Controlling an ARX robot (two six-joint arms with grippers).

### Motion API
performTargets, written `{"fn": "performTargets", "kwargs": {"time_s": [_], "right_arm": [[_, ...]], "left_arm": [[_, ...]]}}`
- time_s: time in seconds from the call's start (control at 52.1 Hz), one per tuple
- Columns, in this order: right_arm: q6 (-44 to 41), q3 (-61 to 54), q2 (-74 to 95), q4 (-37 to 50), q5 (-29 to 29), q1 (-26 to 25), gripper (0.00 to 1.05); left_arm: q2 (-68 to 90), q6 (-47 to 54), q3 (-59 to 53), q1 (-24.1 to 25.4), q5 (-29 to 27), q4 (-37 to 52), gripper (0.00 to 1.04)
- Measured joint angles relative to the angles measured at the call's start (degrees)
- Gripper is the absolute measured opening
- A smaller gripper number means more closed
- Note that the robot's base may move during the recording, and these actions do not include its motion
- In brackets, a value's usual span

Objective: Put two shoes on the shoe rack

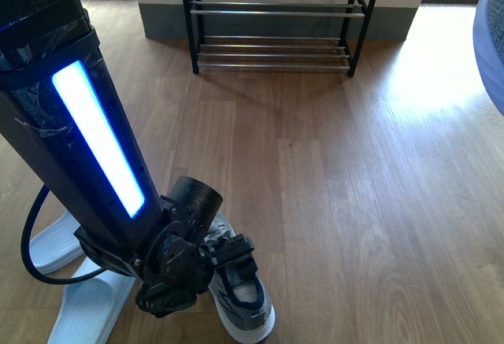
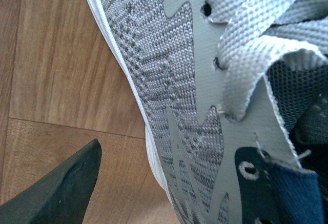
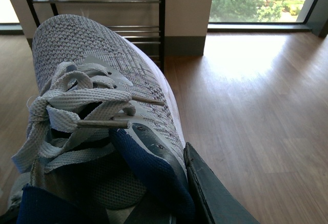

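**Left claw** [image 1: 233, 262]: Lowered onto the floor shoe [image 1: 250, 312] and spread. Its one visible finger [image 2: 61, 193] stands outside the white sole, with floorboard showing between them. I cannot see the other finger.

**Floor shoe:** Grey knit, lying on the wooden floor [image 1: 378, 202] directly beneath the left claw, with its laces loose.

**Right claw** [image 3: 179, 196]: Pinching the raised shoe [image 3: 97, 75] at the heel collar, with one finger [image 3: 212, 198] pressed against the outside. It does not show in the front view.

**Raised shoe:** Held off the floor, with its toe pointing away from the right claw towards the shoe rack [image 1: 272, 21].

**Shoe rack:** Well ahead of both claws, against the wall. None of the tiers I can see holds anything.

**White slippers** [image 1: 57, 243]: Just beside the left claw, on its outer side.

**Risks, as I judge them:**
- The left claw may close on laces or on the soft knit alone, and the floor shoe would then sag or drop when lifted.
- The outer finger may catch the sole and push the floor shoe away.
- The right claw grips only the heel collar, so the raised shoe could pivot toe-down and knock a chrome bar.
- The left arm may sweep the slippers on its way out.
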Motion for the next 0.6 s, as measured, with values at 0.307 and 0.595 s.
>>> {"fn": "performTargets", "kwargs": {"time_s": [0.307,0.595], "right_arm": [[0.0,0.0,0.0,0.0,0.0,0.0,0.01],[0.0,0.0,0.0,0.0,0.0,0.0,0.01]], "left_arm": [[-0.9,4.5,0.1,0.7,-6.4,-3.4,0.47],[-6.7,7.3,-7.3,2.8,-12.9,-1.8,0.02]]}}
